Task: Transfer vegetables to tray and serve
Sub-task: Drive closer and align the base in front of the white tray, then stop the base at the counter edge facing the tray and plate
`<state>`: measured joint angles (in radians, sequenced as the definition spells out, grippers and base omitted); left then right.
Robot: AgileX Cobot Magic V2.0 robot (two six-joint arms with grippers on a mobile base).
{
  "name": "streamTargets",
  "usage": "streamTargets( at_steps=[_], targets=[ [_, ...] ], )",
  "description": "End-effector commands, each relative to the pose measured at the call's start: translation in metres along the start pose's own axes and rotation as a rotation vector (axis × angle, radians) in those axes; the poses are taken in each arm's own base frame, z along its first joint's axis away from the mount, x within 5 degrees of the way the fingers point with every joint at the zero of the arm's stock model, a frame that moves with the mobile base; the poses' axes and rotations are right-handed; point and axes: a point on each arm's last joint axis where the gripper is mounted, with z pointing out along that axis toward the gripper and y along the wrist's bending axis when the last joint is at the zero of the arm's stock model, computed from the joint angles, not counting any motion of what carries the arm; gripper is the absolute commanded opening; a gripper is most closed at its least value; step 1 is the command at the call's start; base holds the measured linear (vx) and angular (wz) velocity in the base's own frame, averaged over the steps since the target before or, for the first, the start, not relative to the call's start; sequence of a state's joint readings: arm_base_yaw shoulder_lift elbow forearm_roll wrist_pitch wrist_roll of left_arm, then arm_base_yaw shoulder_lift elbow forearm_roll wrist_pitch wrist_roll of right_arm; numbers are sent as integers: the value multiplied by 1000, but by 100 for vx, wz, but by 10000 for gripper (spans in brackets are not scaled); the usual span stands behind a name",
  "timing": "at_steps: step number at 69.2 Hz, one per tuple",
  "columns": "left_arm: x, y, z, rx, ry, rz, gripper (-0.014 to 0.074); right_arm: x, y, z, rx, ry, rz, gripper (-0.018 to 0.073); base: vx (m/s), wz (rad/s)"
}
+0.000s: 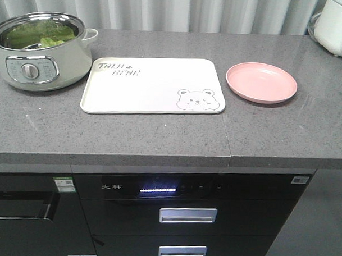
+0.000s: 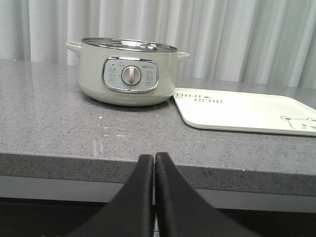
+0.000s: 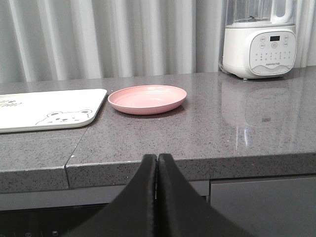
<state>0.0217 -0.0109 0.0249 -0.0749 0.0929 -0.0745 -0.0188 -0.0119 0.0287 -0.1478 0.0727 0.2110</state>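
nearest in each wrist view, a pair of black gripper fingers fills the bottom of the picture. the left gripper [image 2: 154, 155] has its two fingers pressed flat together with nothing between them. the right gripper [image 3: 157, 157] is the same, closed and empty. both arms sit low, in front of and slightly below the front edge of the speckled grey stone countertop [image 1: 159, 133], pointing level across it. neither arm shows in the front view.

past that edge, mid-counter, lies the large cream-white rectangular tray [image 1: 150, 85] with rounded corners, a grey bear face and "taiji bear" lettering. it holds nothing. near it on the right, not touching, sits a round, shallow pink plate [image 1: 261, 82], also bare. left of the tray and a little farther back stands a pale green round electric pot [image 1: 41, 61] with a silver dial on its front. the bright green, crinkly lettuce leaves [image 1: 47, 40] lie inside it. whether a clear lid covers the pot cannot be told.

farthest back, a white blender base [image 3: 259, 44] stands at the right, before a pale pleated curtain [image 3: 98, 34].

the task appears to be at its very start, with no leaves on the tray. the next move likely calls for the left arm, which faces the pot, to lift above the rim, spread its fingers and reach down for the leaves.
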Motion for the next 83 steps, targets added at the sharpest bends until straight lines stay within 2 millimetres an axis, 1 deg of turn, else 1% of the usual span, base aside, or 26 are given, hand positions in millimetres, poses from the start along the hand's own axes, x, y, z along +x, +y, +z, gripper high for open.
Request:
streamTargets(
  at_steps=[1,83],
  targets=[
    [-3,0,-1,13,-72,-6,-6,-5,1,0,-10,-73,-14,-1,7,0],
    [-3,0,-1,13,-72,-6,-6,-5,1,0,-10,-73,-14,-1,5,0]
  ],
)
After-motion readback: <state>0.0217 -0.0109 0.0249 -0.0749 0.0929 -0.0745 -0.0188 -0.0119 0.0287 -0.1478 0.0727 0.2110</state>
